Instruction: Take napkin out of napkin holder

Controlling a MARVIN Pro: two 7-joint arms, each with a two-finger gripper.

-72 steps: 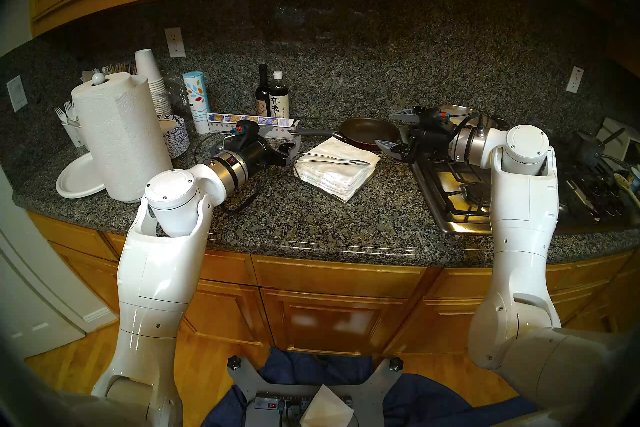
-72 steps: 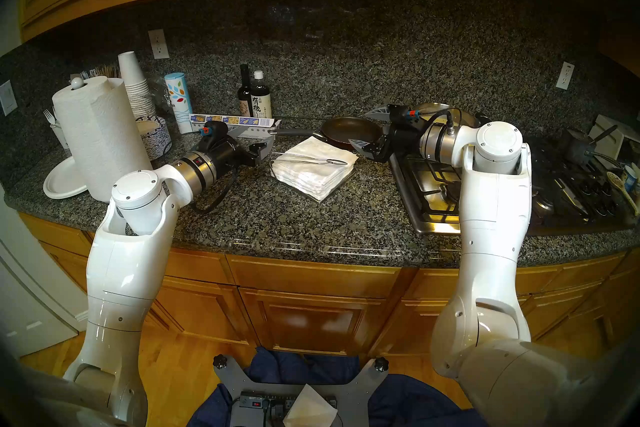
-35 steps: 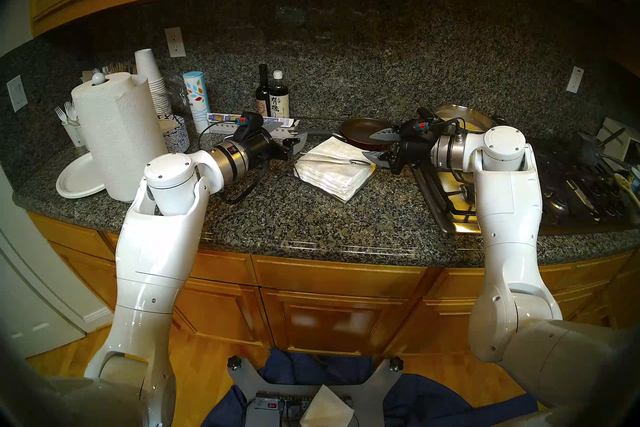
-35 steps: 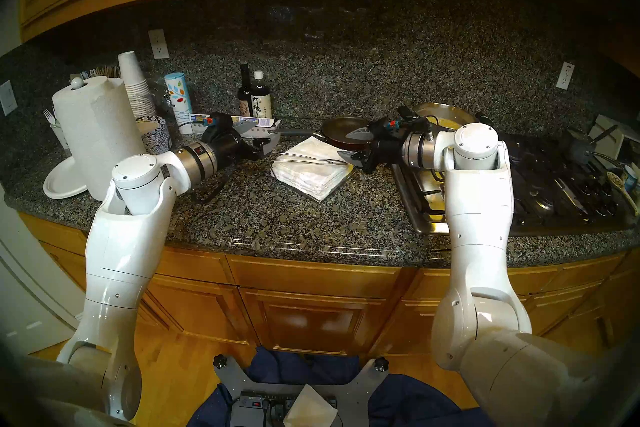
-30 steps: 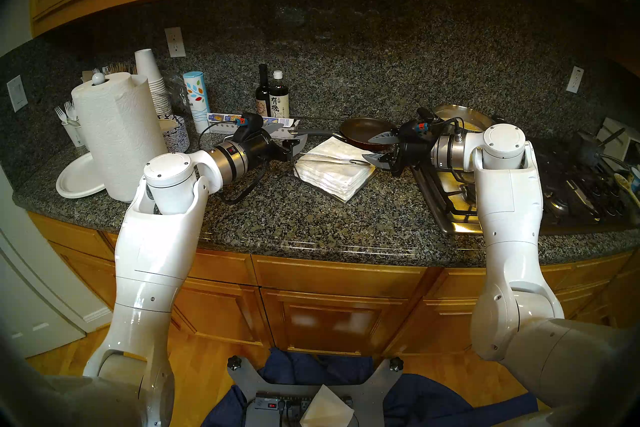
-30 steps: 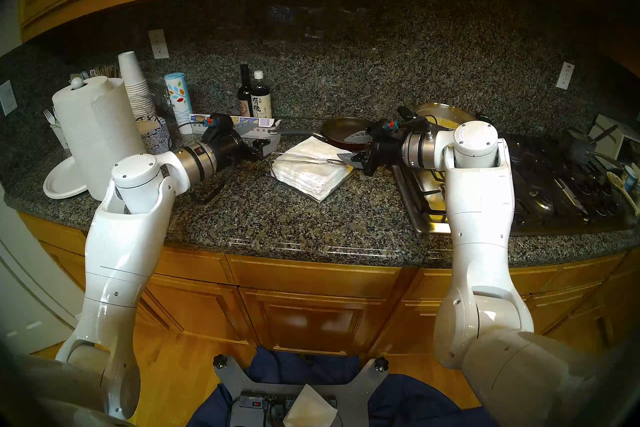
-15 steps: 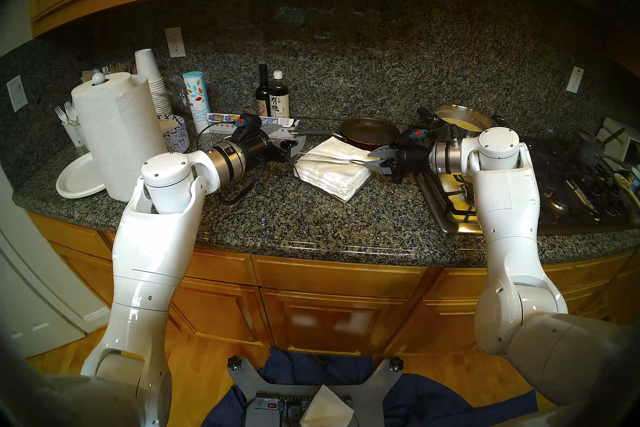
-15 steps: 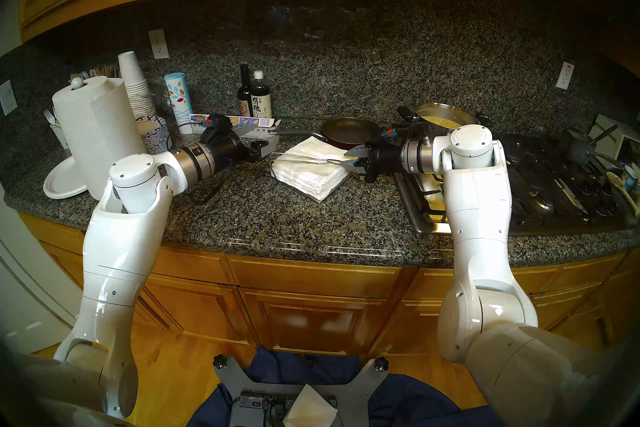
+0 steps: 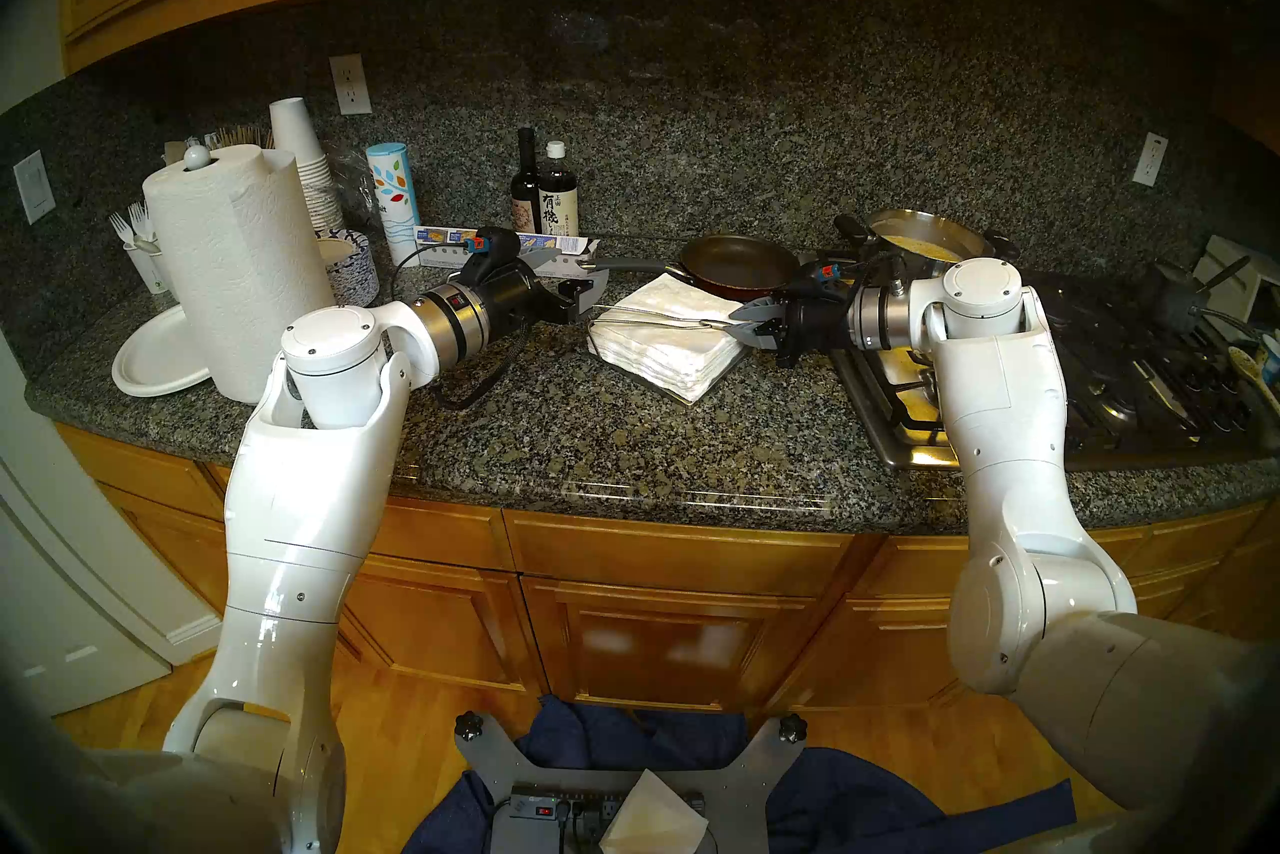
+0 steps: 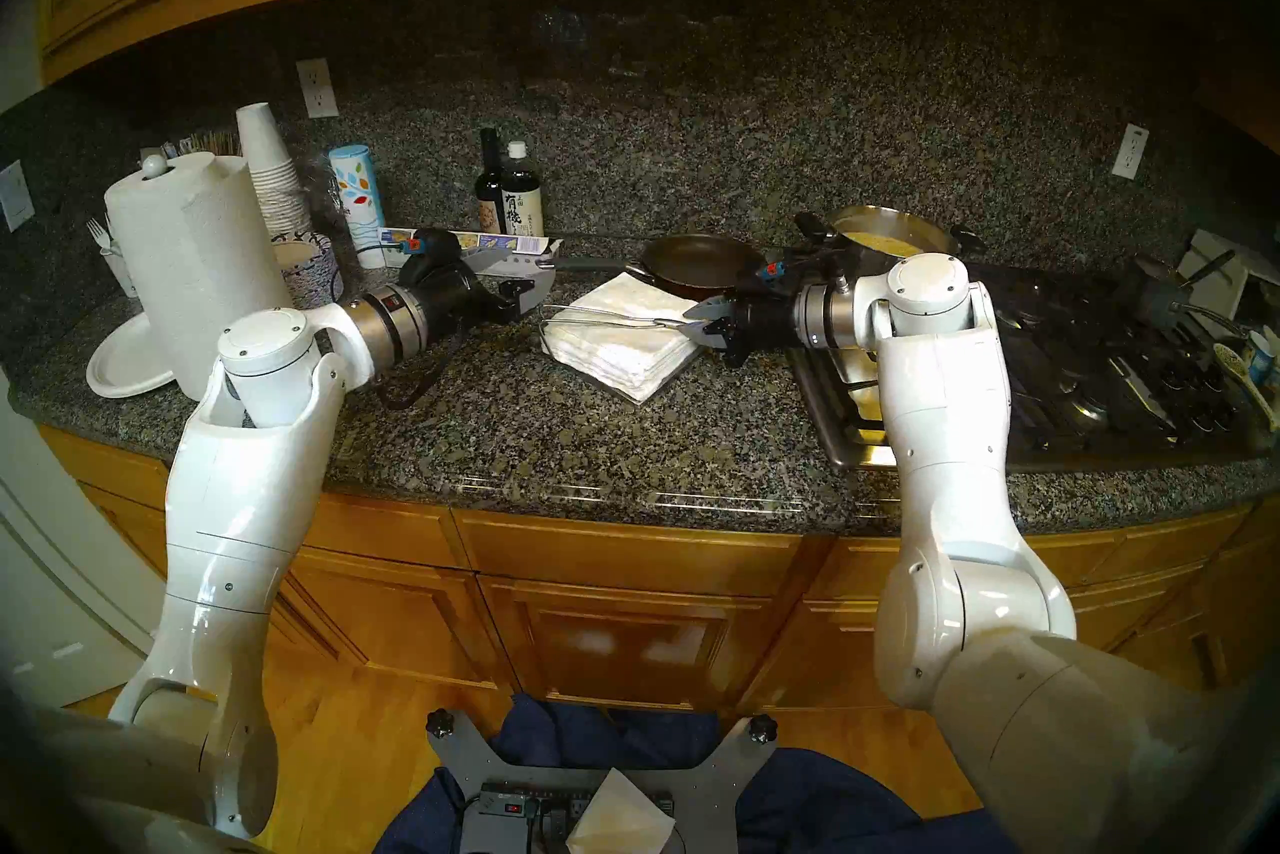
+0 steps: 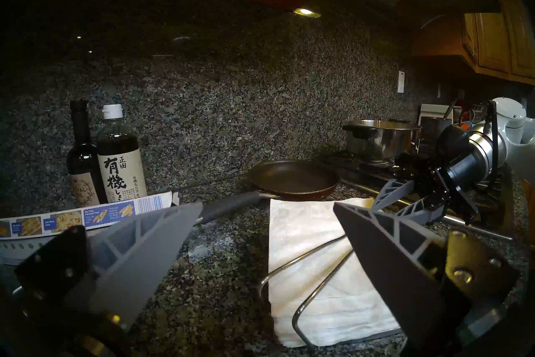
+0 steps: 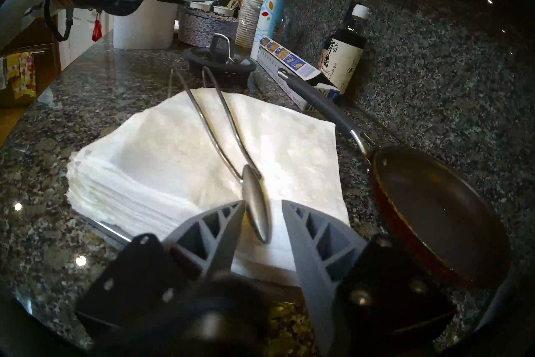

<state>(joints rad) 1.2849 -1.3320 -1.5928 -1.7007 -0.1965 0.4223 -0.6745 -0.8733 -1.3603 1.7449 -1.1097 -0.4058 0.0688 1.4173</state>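
Right gripper [image 12: 262,220] is seen part-open around the holder's bar tip [image 12: 256,207], no contact visible; left gripper [image 11: 267,220] is held wide open at 9 o'clock of the napkin stack [image 9: 668,340].

Paper towel roll [image 9: 239,270] upright near tabletop's left edge; two dark bottles [image 9: 545,199] at back edge; frying pan [image 9: 738,265] beside stove [image 9: 900,409].

Head pair: high, looking down at counter [image 9: 623,450]. Wrist cams: low, close, facing; share napkin stack [image 11: 307,231].
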